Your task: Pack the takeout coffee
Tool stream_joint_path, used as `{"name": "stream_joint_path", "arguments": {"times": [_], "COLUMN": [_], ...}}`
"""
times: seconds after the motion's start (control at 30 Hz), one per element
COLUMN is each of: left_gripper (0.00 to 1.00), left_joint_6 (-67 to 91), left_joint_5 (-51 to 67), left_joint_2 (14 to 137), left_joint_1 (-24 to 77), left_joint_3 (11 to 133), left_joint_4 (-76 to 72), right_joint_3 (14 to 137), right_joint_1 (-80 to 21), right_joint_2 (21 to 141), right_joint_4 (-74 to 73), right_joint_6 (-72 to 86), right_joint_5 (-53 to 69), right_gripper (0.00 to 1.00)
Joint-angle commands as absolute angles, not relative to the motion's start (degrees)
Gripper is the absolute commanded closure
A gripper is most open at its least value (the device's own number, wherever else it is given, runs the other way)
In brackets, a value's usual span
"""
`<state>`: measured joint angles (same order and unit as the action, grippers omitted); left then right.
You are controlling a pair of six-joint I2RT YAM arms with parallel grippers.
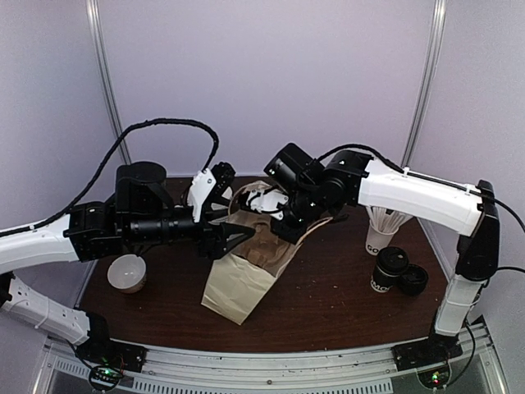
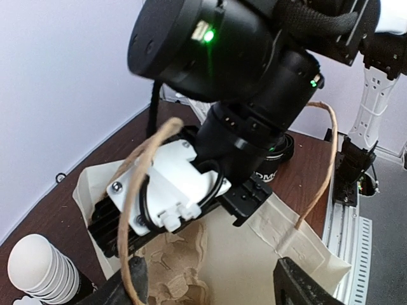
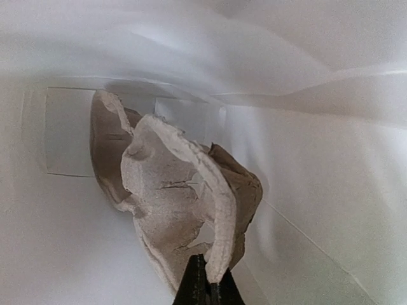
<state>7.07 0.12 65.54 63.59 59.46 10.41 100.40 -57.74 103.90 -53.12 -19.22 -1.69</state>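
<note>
A: Looking for the takeout coffee?
B: Yes. Over on the right side of the table. Standing straight up, black lid on top. Not in the bag yet.
A: Anything next to it?
B: A low black round thing just beside it, too small to name. Behind it, a white cup with sticks. And a stack of white cups way over on the left, not the one wanted.
A: Which way from the right gripper?
B: Off to the right and nearer the arm bases, well apart. Much closer to the right arm than to the left one.
A: Free to go and fetch it?
B: Not now. Down inside the paper bag, squeezed tight. Looks to be nipping the edge of a cardboard tray standing on its side in there.
A: And the left gripper?
B: At the mouth of the bag, fingers spread wide, gripping nothing. A string handle looped by one finger. Far from the cup, with the bag in between.
A: So what next, maybe?
B: Probably let go of the tray, lift out, swing right, then close around the tall cup from the side. Must stay upright, or spills.
</note>
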Motion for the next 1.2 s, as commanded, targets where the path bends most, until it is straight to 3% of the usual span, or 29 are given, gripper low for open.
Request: {"name": "stream_joint_path", "arguments": {"times": [0.0, 0.27, 0.5, 0.83, 0.93, 1.03, 1.17], "left_gripper": [0.29, 0.34, 0.62, 0.79, 0.76, 0.58, 0.49], "left_joint_6": [6.2, 5.1, 3.3, 2.7, 2.6, 2.4, 1.9], "left_joint_5": [-4.8, -12.4, -21.2, -21.8, -20.2, -17.0, -13.8], "left_joint_2": [66.4, 67.8, 68.0, 69.0, 68.7, 68.9, 70.4], "left_joint_1": [63.5, 63.5, 63.4, 62.0, 61.9, 61.9, 62.0], "left_joint_3": [59.1, 60.1, 59.9, 62.1, 62.2, 63.7, 66.3], "left_joint_4": [6.1, 3.9, 1.8, 2.5, 1.2, 1.5, 3.2], "right_joint_3": [102.8, 106.2, 111.6, 115.7, 114.9, 114.6, 113.9], "right_joint_1": [-57.4, -57.4, -57.4, -57.4, -57.4, -57.4, -57.4], "right_joint_2": [99.9, 97.8, 94.2, 94.2, 94.3, 94.2, 93.9], "right_joint_4": [-53.9, -57.2, -58.4, -59.8, -59.9, -60.1, -60.4], "right_joint_6": [-19.3, -19.0, -21.2, -22.4, -22.1, -21.9, -21.8], "right_joint_5": [-1.3, 1.1, -2.7, -4.8, -4.1, -3.5, -2.6], "right_gripper": [1.0, 1.0, 1.0, 1.0, 1.0, 1.0, 1.0]}}
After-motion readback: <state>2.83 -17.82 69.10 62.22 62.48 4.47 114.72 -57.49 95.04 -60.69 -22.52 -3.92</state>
